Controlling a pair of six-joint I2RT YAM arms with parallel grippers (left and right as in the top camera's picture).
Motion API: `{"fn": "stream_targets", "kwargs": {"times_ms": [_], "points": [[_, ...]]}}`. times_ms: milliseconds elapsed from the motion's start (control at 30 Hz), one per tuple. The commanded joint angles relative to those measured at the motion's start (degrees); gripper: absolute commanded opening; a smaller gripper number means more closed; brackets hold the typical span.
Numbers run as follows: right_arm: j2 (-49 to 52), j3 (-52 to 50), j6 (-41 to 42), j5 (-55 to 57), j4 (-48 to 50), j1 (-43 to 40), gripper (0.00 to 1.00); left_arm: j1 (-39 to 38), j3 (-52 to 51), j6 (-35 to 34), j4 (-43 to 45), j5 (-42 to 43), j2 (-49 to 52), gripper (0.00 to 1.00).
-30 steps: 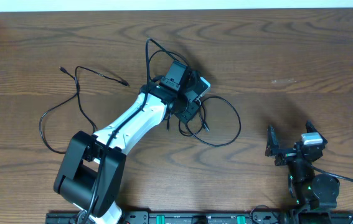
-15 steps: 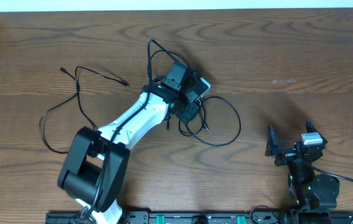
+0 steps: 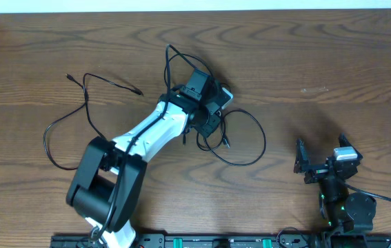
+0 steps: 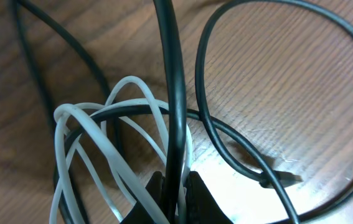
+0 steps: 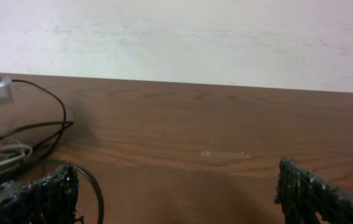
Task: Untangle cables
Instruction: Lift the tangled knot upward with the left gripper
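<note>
At the middle of the brown wooden counter [image 3: 333, 62], the left gripper [image 4: 175, 194] has its jaws clamped on a thin black cord [image 4: 175, 74] threading the short white cord [image 4: 67, 112] loops: grasp made. The right gripper [image 3: 321, 153], jaws apart, sits well aside. Next, probably: draw the black cord clear.

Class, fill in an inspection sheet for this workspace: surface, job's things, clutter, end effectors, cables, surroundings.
Surface: wooden table, bare grain.
Job's things: left black cable spread loose; looped black cable tangled with white cable.
Clutter: nothing seen.
End effectors: left end effector shut on black cable; right end effector open, empty.
Cables: thick black wire at right arm's base.
Surroundings: white wall beyond table.
</note>
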Motion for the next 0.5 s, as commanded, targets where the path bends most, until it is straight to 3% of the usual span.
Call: {"fn": "stream_targets", "kwargs": {"times_ms": [0, 467], "points": [[0.0, 0.0, 0.6, 0.2, -0.3, 0.1, 0.99, -0.1, 1.9, -1.9, 0.0, 0.7, -6.4, 0.08], [0.0, 0.0, 0.6, 0.2, -0.3, 0.1, 0.99, 0.8, 2.9, -5.7, 5.0, 0.7, -32.3, 0.08]]}}
